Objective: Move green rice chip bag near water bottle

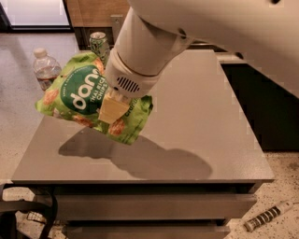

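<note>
green rice chip bag (79, 93) hung tilted above left part of table (201, 130), shadow beneath it, being let go by opening jaws of gripper (113, 108); cream finger (111, 114) lay across its front. water bottle (45, 70) stood near, just beyond bag's upper left edge; green can (99, 44) stood farther back, beside white arm (154, 42)

Looking down on a grey matte table (205, 140) standing on pale speckled floor (18, 121), drawer fronts (154, 205) showing under its front edge. Catching bright light from a window (35, 11) at far left, beside wood panelling (93, 11). Passing a dark cabinet (261, 107) at right. Finding the gripper (112, 109) hanging over the table's left part, letting go of the green rice chip bag (74, 93).
</note>
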Available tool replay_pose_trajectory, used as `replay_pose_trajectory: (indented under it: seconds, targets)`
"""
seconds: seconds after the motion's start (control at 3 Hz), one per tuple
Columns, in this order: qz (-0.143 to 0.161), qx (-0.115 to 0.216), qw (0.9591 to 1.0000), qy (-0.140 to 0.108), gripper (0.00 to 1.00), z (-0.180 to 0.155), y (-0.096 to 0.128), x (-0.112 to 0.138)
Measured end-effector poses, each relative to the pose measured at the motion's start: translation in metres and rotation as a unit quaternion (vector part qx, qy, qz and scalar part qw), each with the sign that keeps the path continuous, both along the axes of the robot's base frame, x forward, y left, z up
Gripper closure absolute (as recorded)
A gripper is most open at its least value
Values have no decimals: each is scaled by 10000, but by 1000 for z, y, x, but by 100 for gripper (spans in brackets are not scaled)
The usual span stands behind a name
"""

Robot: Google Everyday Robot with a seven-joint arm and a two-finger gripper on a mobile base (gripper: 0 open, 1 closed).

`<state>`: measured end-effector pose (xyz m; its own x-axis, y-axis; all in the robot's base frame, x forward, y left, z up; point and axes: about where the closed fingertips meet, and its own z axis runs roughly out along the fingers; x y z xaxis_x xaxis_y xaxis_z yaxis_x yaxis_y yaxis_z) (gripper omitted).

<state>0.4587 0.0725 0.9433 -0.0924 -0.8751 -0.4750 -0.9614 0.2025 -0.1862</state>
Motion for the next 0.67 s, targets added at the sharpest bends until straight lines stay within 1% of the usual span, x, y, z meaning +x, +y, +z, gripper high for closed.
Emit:
replay_pose_trajectory:
  seconds: [0.33,0.67]
  targets:
    - [10,0,10000,-13,3,1,1,-1]
    - [16,-1,10000,-21,0,2,1,-2]
